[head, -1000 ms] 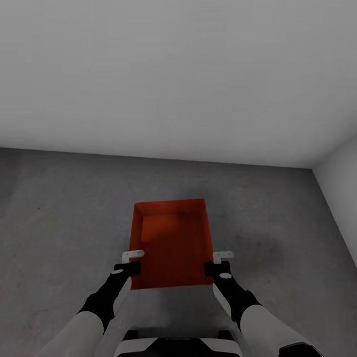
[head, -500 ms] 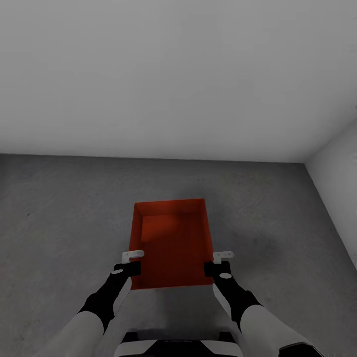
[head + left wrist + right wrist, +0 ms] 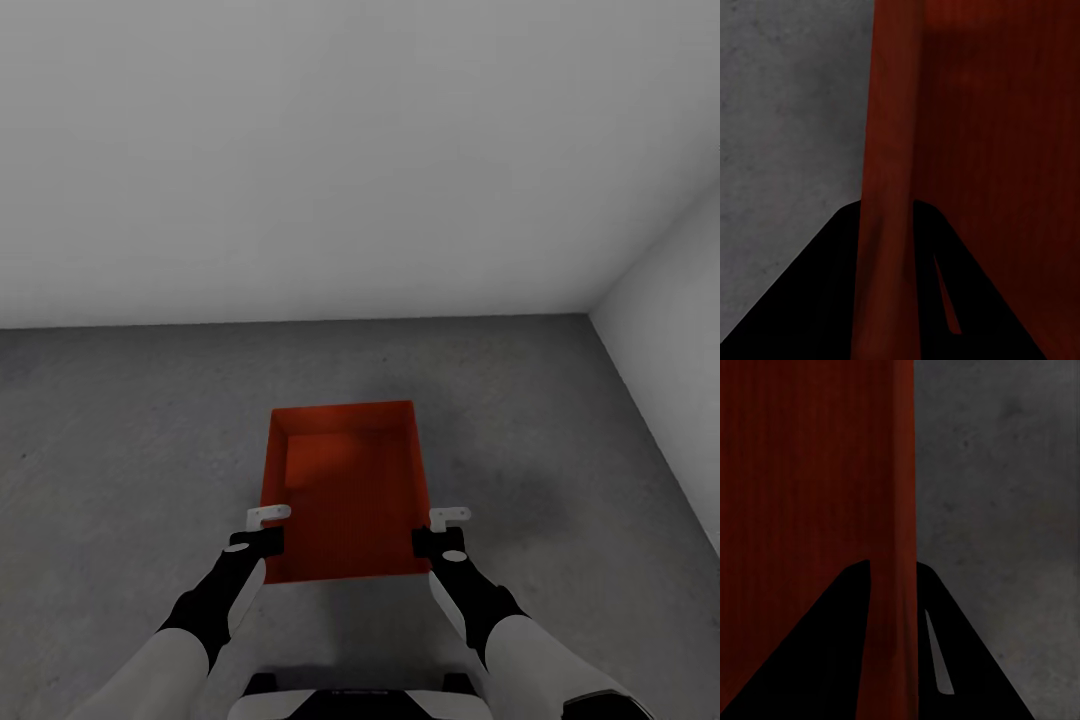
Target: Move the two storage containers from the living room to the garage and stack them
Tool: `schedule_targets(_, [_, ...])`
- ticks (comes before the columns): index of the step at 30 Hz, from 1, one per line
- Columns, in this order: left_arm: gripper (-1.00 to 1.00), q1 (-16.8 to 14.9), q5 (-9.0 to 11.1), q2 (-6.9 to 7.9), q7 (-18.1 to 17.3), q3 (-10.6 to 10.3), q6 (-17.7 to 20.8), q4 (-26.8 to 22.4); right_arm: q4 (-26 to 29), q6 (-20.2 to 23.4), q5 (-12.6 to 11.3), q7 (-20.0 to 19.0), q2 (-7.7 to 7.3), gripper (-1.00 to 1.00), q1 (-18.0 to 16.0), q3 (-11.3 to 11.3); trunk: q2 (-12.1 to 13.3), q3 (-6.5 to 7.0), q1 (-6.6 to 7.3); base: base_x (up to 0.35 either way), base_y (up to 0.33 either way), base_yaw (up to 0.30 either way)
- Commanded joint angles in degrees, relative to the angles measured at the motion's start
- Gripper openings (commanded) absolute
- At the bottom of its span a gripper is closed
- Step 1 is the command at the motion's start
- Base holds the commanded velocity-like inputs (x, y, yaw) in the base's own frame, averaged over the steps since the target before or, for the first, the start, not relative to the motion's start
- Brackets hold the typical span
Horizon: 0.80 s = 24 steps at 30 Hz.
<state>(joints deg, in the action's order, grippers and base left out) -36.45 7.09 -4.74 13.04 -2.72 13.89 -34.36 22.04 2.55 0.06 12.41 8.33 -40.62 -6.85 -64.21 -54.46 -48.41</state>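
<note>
Both my grippers, left gripper [image 3: 262,527] and right gripper [image 3: 444,528], are closed on the side walls of one storage container [image 3: 345,490], above the floor [image 3: 120,430].

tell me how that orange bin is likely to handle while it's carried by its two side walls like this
The storage container probably stays stiff: its straight walls show no bowing where the left gripper and right gripper pinch them. It seems light, being empty and lidless. The wall looks smooth where the fingers clamp it, so it might slip; two opposite grips should limit tilting.
</note>
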Motion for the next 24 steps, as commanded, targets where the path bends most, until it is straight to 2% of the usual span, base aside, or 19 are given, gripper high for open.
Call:
schedule_targets(1, [-1.0, -0.03, -0.5, 0.08, 0.58, 0.61, -0.88, -0.8, -0.08, 0.26, -0.14, 0.6, -0.59, -1.0, 0.01, 0.52, -0.44, -0.22, -0.23, 0.0, 0.0, -0.016])
schedule_targets(24, [-1.0, -0.03, -0.5, 0.08, 0.58, 0.58, -0.88, -0.77, -0.12, 0.26, -0.14, 0.6, -0.67, -1.0, 0.01, 0.52, -9.66, -4.35, -5.28, 0.0, 0.0, -0.001])
